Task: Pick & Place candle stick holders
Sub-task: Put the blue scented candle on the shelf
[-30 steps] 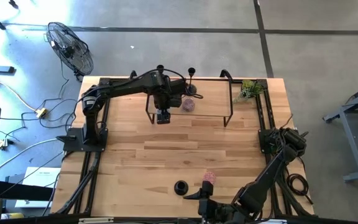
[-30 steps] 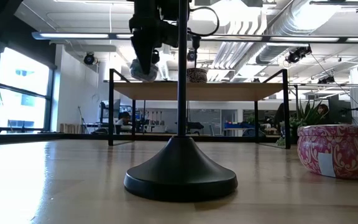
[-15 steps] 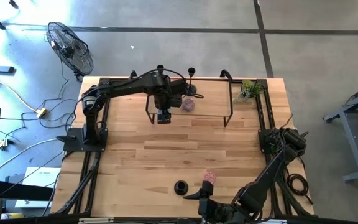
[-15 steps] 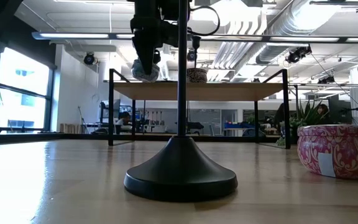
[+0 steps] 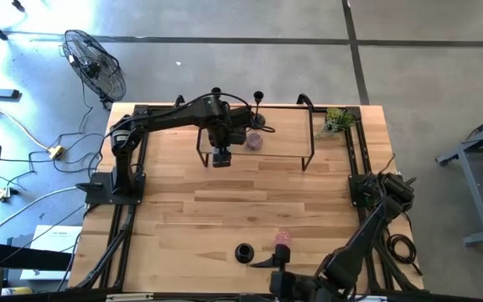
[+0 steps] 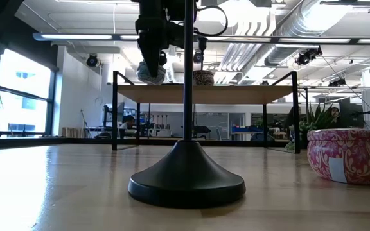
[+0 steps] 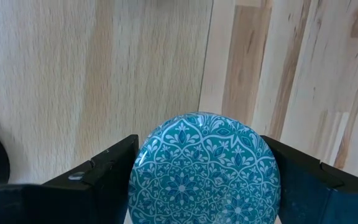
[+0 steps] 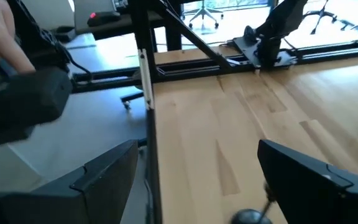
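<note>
The candlestick holder (image 5: 243, 252) nearest the work stands upright near the counter's (image 5: 183, 210) front edge, just beside a pink patterned tin (image 5: 282, 239). In the low view its wide flared base (image 6: 186, 176) sits flat on the wood and a thin stem rises straight out of frame. It looks like rigid black metal, probably bottom-heavy, so it should stay upright if lifted cleanly, but the smooth stem is likely slippery and could swivel in a loose grip. The best hold is probably across the stem, fairly low, where the weight hangs beneath the fingers. The base is too broad and sloped to pinch.

Two more holders (image 5: 258, 101) stand at the back edge, by the small raised shelf (image 5: 254, 138) and a second pink tin (image 5: 255, 141).

The right gripper (image 5: 262, 263) hovers at the front edge just beside the near holder, its fingers (image 8: 104, 171) spread wide and empty. The holder's cup top (image 8: 248, 217) seems to show between them (only a dark blurred knob, so that is a judgement). The left gripper (image 5: 219, 157) hangs over the shelf at the back, fingers (image 7: 98, 171) pinching a round blue patterned tin (image 7: 205, 168).

The middle of the counter is bare wood with plenty of room to travel. Tight spots are the pink tin close by the near holder, the front edge right behind the right gripper, and the shelf's frame at the back, near a small plant (image 5: 337, 120) in the back right corner
</note>
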### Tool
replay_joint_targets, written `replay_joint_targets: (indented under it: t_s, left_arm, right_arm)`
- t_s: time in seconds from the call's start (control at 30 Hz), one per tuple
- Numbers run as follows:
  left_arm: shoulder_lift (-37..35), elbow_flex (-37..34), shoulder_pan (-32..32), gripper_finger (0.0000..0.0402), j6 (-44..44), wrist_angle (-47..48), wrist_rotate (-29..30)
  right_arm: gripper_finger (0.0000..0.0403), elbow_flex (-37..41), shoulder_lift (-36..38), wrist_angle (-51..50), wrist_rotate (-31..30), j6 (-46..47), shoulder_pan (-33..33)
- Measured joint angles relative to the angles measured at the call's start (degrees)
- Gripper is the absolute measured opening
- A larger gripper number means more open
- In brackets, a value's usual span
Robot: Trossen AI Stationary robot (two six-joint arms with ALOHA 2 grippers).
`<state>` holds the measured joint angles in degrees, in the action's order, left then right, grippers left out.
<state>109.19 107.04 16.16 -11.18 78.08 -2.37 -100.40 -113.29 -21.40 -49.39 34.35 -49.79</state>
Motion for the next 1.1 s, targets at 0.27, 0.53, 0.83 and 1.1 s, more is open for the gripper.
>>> replay_joint_targets:
  t_s: [0.27, 0.53, 0.83, 1.1]
  left_arm:
    - [0.0, 0.0, 0.0, 0.0288, -0.3, 0.0, 0.0]
    - [0.0, 0.0, 0.0, 0.0288, -0.4, -0.1, -0.1]
    - [0.0, 0.0, 0.0, 0.0288, -0.5, -0.4, -0.1]
    - [0.0, 0.0, 0.0, 0.0288, -0.6, -1.0, -0.1]
  right_arm:
    - [0.0327, 0.0, 1.0, -4.0, -13.2, 0.1, -4.7]
    - [0.0327, 0.0, 2.3, -4.5, -24.0, 0.1, -8.7]
    - [0.0327, 0.0, 2.3, -4.6, -27.7, 0.1, -9.9]
    - [0.0327, 0.0, 2.3, -4.6, -27.8, 0.2, -9.8]
